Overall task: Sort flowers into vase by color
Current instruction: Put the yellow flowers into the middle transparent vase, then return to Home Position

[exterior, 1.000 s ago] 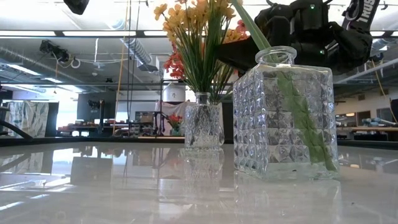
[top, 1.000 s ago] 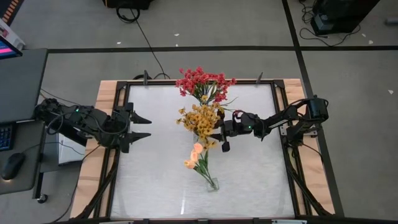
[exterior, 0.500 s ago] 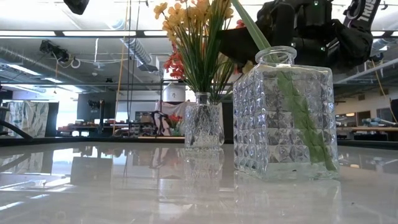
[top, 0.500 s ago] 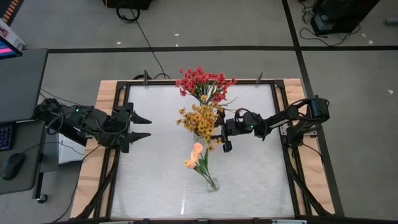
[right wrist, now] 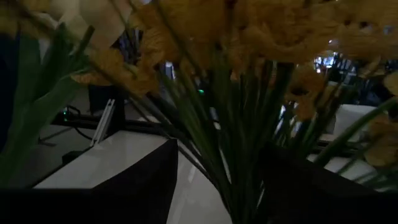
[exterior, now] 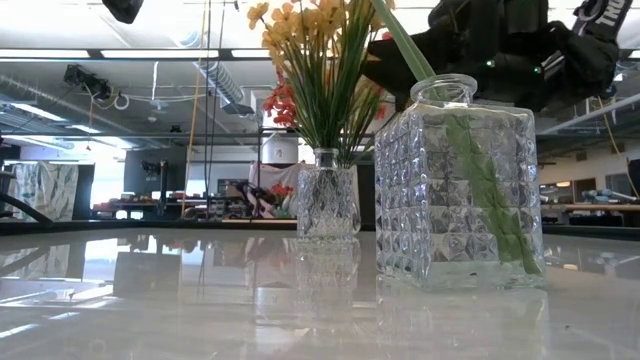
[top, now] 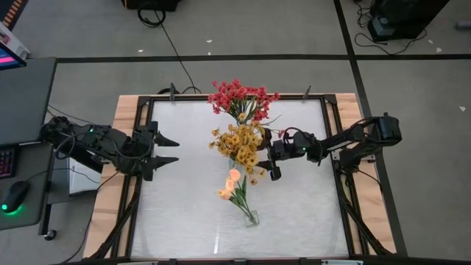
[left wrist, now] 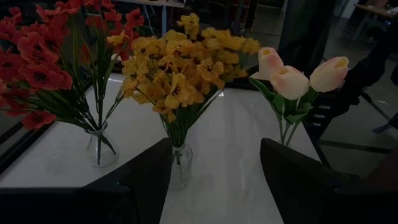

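Note:
Three glass vases stand in a row down the table's middle. The far vase holds red flowers. The middle vase holds yellow-orange flowers. The near, square vase holds peach tulips, whose stems lean inside it. My right gripper hovers open just right of the yellow flowers. In its wrist view their stems stand beyond the right gripper. My left gripper waits open at the table's left side, facing the vases.
The white tabletop has a dark frame with wooden borders. A desk with a mouse stands left of the table. Bare surface lies left and right of the vase row.
My right gripper has drawn back a little toward the table's right edge, away from the yellow flowers. The vases and flowers have stayed in place.

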